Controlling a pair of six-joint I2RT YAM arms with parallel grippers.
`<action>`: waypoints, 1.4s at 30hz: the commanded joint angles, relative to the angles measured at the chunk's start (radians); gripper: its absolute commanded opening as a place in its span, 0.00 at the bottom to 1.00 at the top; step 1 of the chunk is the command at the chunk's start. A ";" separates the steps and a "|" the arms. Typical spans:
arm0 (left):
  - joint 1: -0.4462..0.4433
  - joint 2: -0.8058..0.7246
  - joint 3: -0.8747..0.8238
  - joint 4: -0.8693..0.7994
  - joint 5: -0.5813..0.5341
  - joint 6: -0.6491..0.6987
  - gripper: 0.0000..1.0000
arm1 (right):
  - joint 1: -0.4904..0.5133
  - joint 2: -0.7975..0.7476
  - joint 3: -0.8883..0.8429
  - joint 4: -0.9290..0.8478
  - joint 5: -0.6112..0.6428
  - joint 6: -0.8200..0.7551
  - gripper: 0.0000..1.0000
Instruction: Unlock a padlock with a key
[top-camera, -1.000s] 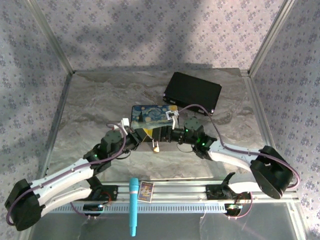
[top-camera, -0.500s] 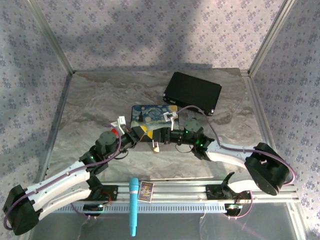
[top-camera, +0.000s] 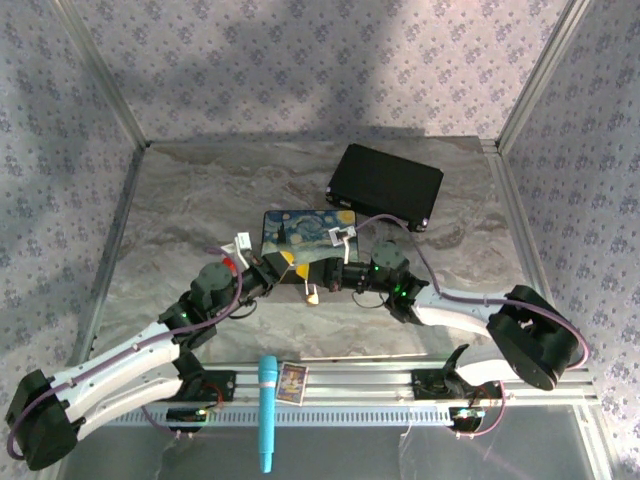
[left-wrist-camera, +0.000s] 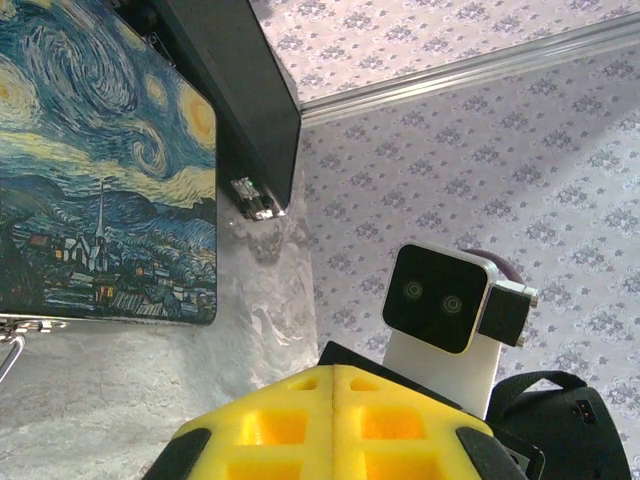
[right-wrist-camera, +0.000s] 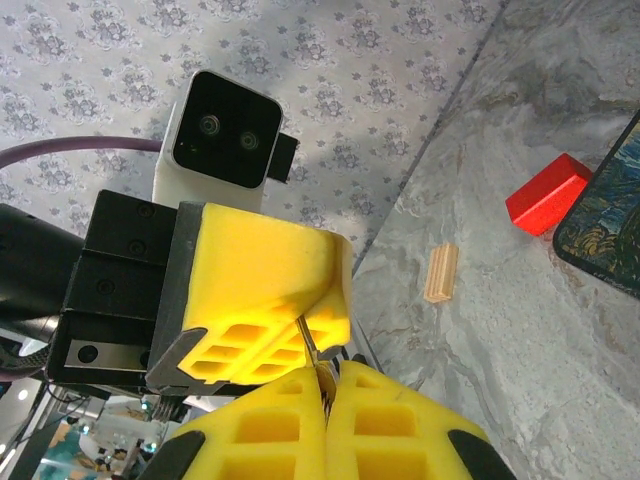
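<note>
Top external view: compared with a second ago, the left arm's wrist has slid a little to the left, so the red block (top-camera: 231, 264) beside it is now uncovered. The right wrist has come slightly nearer to the front edge of the desk (top-camera: 190, 200). The padlock has stayed just in front of the painted box (top-camera: 310, 228).

The left fingers (top-camera: 287, 258) and the right fingers (right-wrist-camera: 380, 430) meet at the near side of the box. Right wrist view: the right fingers are pressed together on a thin metal strip (right-wrist-camera: 308, 345), whose other end reaches the left yellow pads. Left wrist view: the left fingers are closed, pad against pad.

The print on the small card (top-camera: 291, 381) at the rail is too small to read.
</note>
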 joint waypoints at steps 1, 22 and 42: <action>0.004 -0.007 0.001 0.020 -0.024 0.004 0.00 | -0.004 -0.003 -0.015 0.026 0.005 -0.007 0.00; -0.098 0.318 0.222 -0.492 -0.187 0.293 0.67 | -0.062 -0.294 -0.089 -0.739 0.453 -0.192 0.00; -0.158 0.687 0.151 -0.114 -0.192 0.286 0.55 | -0.077 -0.305 -0.155 -0.724 0.432 -0.176 0.00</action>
